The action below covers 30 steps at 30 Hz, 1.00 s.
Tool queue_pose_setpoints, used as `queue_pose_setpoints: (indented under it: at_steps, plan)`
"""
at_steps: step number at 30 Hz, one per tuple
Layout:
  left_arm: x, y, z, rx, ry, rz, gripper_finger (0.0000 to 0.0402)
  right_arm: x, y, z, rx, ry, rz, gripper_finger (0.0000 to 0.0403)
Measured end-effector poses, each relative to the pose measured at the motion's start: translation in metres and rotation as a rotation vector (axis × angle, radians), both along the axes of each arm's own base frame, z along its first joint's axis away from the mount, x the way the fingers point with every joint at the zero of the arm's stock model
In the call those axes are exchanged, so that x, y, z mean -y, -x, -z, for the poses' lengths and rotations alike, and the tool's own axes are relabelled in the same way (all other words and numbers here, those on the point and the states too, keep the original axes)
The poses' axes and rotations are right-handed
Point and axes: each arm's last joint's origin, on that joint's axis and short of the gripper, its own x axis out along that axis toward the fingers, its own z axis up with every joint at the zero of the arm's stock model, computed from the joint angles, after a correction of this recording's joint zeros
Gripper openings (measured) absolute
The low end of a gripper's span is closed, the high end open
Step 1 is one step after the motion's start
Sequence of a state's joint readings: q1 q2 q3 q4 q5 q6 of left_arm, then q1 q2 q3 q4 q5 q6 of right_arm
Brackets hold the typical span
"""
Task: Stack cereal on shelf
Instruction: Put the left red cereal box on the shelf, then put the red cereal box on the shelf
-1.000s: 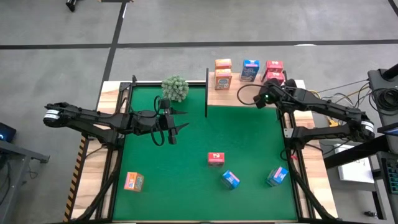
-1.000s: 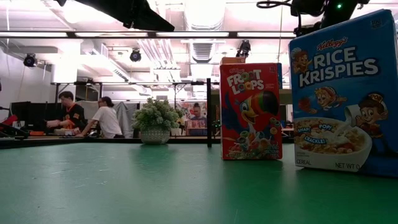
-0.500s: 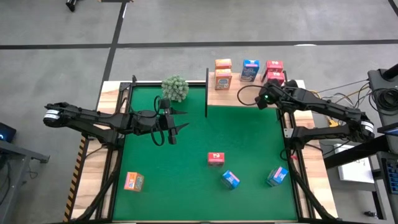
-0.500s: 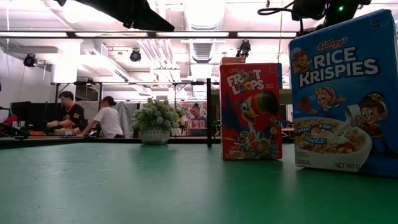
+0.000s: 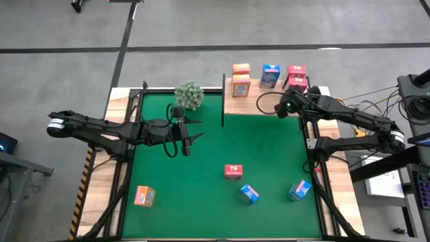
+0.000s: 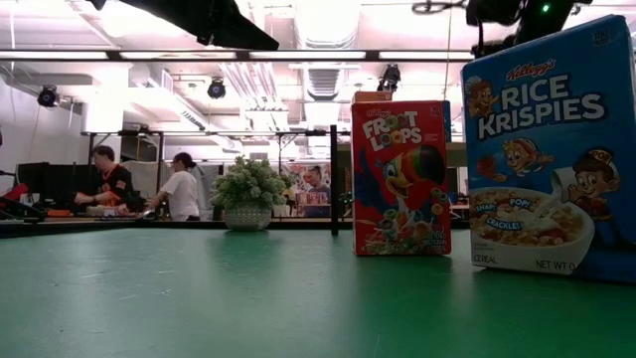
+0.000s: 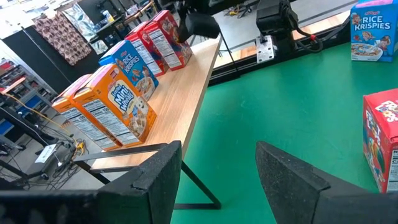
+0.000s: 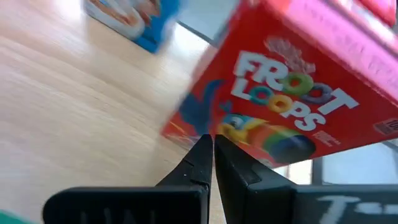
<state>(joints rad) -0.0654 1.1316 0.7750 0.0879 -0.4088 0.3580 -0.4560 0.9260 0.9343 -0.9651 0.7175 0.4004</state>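
The wooden shelf [image 5: 269,101] lies at the table's far right and bears two orange boxes [image 5: 240,78], a blue box [image 5: 270,75] and two red boxes [image 5: 297,76]. On the green mat stand a red box [image 5: 232,172], two blue boxes [image 5: 248,194] [image 5: 299,191] and an orange box [image 5: 144,195]. My right gripper [image 8: 213,140] is shut over the shelf [image 8: 74,124], its tips at the lower front edge of the nearer red box [image 8: 292,106]. My left gripper [image 5: 200,129] is open and empty over the mat's far left part, near the plant. My right gripper's shut fingertips [image 8: 202,149] stand at the lower edge of the red box's front face [image 8: 221,127], coming slanted down from the table's near side. I cannot tell whether they touch it. The box stands on the shelf.
A round green plant [image 5: 189,95] stands at the mat's far edge. A thin black post [image 5: 223,101] rises at the shelf's left end. The low view shows the red box [image 6: 400,179] and a blue box [image 6: 549,149] close by. People sit in the room behind.
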Motion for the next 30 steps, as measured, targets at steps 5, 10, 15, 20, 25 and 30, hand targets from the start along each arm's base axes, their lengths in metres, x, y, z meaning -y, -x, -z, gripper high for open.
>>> queue_pose_setpoints:
  at_steps: [5, 10, 15, 20, 25, 30]
  plan:
    - [0.0, 0.0, 0.0, 0.006, 0.016, -0.004, 0.019, -0.015, -0.007, -0.009, 0.111, 0.041, -0.107, 0.0009]
    - [0.0, 0.0, 0.0, 0.021, 0.058, -0.005, 0.019, -0.04, -0.019, -0.006, 0.187, 0.06, -0.266, 0.0009]
    - [0.003, -0.001, 0.0, 0.043, 0.162, 0.061, 0.019, -0.067, -0.031, 0.013, 0.254, 0.088, -0.453, 0.0009]
    - [0.01, -0.01, 0.01, 0.027, 0.276, 0.148, 0.019, -0.088, -0.039, 0.03, 0.289, 0.14, -0.631, 0.0009]
    - [0.021, -0.022, 0.023, -0.001, 0.32, 0.178, 0.019, -0.1, -0.047, 0.038, 0.344, 0.184, -0.806, 0.0009]
    - [0.035, -0.033, 0.028, -0.032, 0.36, 0.203, 0.019, -0.106, -0.052, 0.034, 0.452, 0.102, -1.012, 0.0009]
